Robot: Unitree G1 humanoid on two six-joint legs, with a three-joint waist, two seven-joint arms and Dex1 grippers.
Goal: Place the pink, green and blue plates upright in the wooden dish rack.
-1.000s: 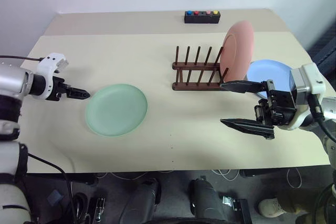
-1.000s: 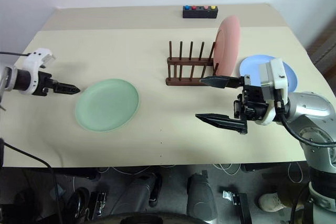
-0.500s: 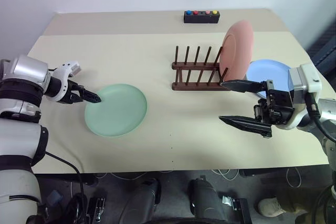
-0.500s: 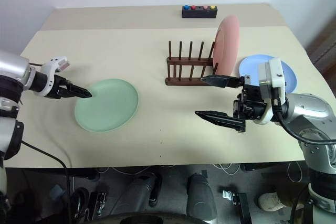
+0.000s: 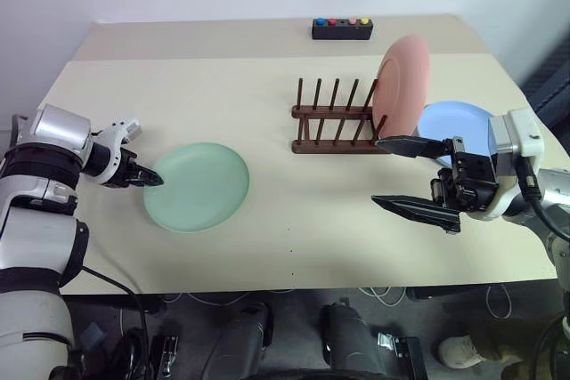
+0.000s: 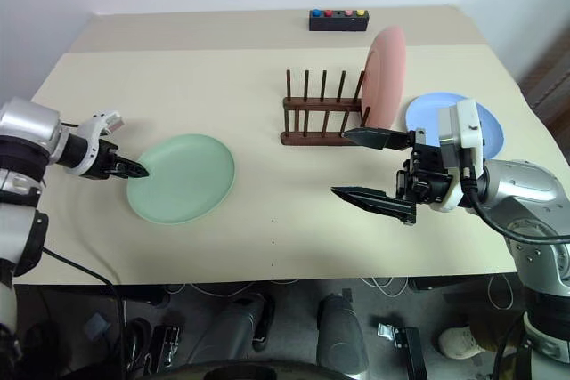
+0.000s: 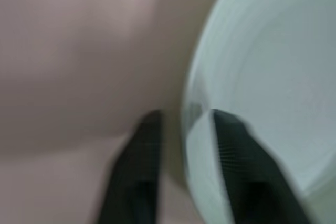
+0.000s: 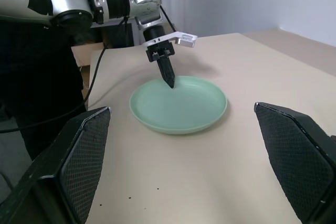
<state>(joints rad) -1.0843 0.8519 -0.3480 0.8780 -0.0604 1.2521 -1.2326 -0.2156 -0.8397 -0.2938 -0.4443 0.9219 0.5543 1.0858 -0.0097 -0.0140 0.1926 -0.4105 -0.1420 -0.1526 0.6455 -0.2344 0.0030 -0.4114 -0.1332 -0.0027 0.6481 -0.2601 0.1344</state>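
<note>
The green plate (image 5: 198, 186) lies flat on the table's left half. My left gripper (image 5: 153, 181) points down at its left rim; in the left wrist view one finger (image 7: 236, 156) is over the plate's inside and the other (image 7: 142, 171) outside, still closing on the rim. The pink plate (image 5: 403, 82) stands upright at the right end of the wooden dish rack (image 5: 334, 122). The blue plate (image 5: 454, 122) lies flat to the right of the rack, partly hidden by my right gripper (image 5: 377, 173). That gripper hovers open, pointing left, with nothing between its fingers.
A small black box with coloured buttons (image 5: 342, 28) sits at the table's far edge. The rack's left slots hold nothing. Bare tabletop (image 5: 294, 211) stretches between the green plate and the right gripper.
My left gripper sank a little toward the green plate's left rim and is closing on it. The right arm and the plates have stayed put.
</note>
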